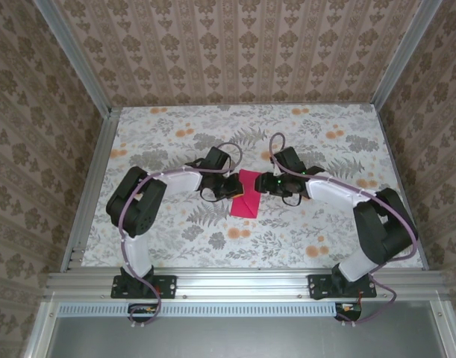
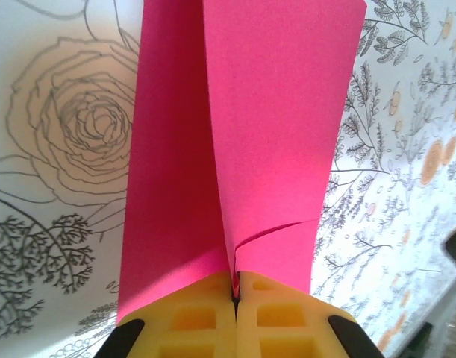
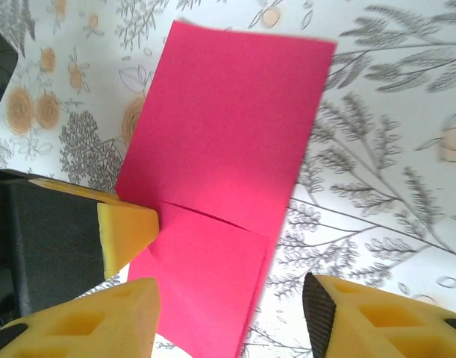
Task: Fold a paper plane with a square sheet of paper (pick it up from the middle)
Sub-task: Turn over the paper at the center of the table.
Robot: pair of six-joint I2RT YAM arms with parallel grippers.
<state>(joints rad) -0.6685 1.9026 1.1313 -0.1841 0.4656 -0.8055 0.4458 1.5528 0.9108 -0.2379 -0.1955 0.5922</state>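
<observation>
Flowers are printed all over the table (image 1: 325, 231), and at its middle the sheet of paper (image 1: 246, 195) is found, bright pink and folded into a roughly rectangular shape. In the overhead view it is flanked by the left gripper (image 1: 230, 186) at its left edge and the right gripper (image 1: 266, 184) at its right edge, both arms being bent inward toward it.

From the left wrist, the left gripper (image 2: 235, 289) is shown clenched on the sheet of paper (image 2: 287, 112): its yellow fingers (image 2: 190, 324) are pressed together with no gap, and the near edge of the paper is pinched between them. Two layers are seen rising away from the pinch, parted by a fold line, and a short crease is visible just beside the fingertips.

From the right wrist, the right gripper (image 3: 229, 291) is shown released: its yellow fingers (image 3: 130, 317) are held well apart, one on each side of the near corner of the sheet of paper (image 3: 228, 134), and nothing is grasped by them. A folded flap is seen across the near part of the sheet, marked off by a crease. At the sheet's left edge a yellow fingertip of the left gripper (image 3: 142, 227) is seen in contact with the paper, backed by its black body. The far part of the sheet appears to lie flat on the tabletop.
</observation>
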